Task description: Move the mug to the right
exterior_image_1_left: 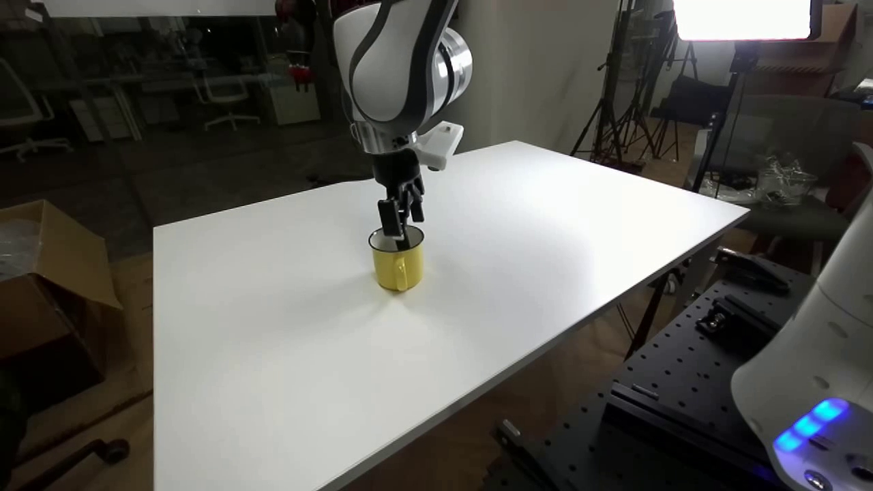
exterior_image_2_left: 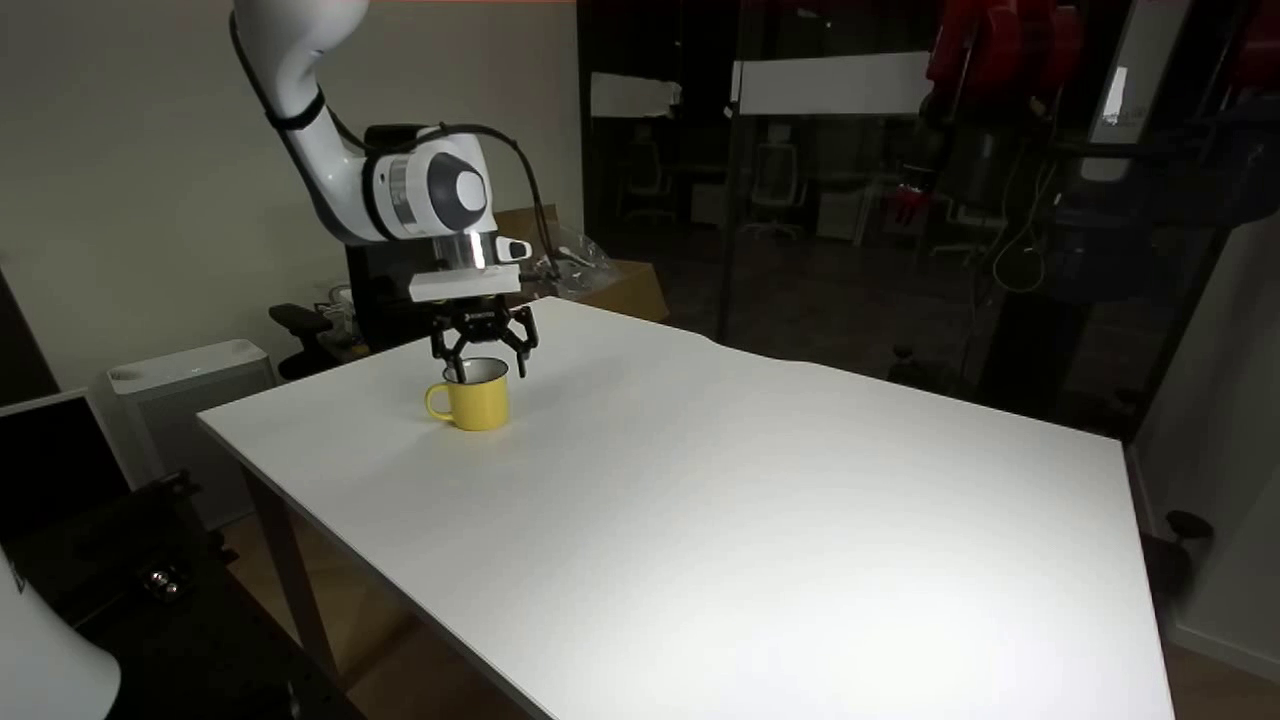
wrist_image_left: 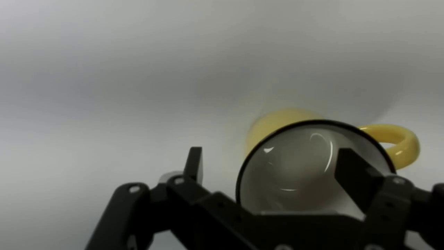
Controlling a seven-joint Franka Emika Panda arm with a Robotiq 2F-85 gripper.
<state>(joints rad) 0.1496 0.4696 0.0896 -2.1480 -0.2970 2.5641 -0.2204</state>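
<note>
1. The yellow mug [exterior_image_1_left: 397, 271] stands upright on the white table [exterior_image_1_left: 259, 341], in from the edges.
2. It looks about as tall as wide; its axis from base to rim [wrist_image_left: 315, 122] runs straight up, with the mouth facing upward.
3. In an exterior view the handle [exterior_image_2_left: 434, 402] sticks out to the left; in the wrist view it points right and slightly up.
4. The gripper [exterior_image_2_left: 491, 375] points down, its two fingers [wrist_image_left: 353, 173] spread apart.
5. One finger reaches into the mouth on the handle's side; the other hangs outside the opposite wall, with a gap between.
6. Whether the inner finger touches the mug cannot be told.
</note>
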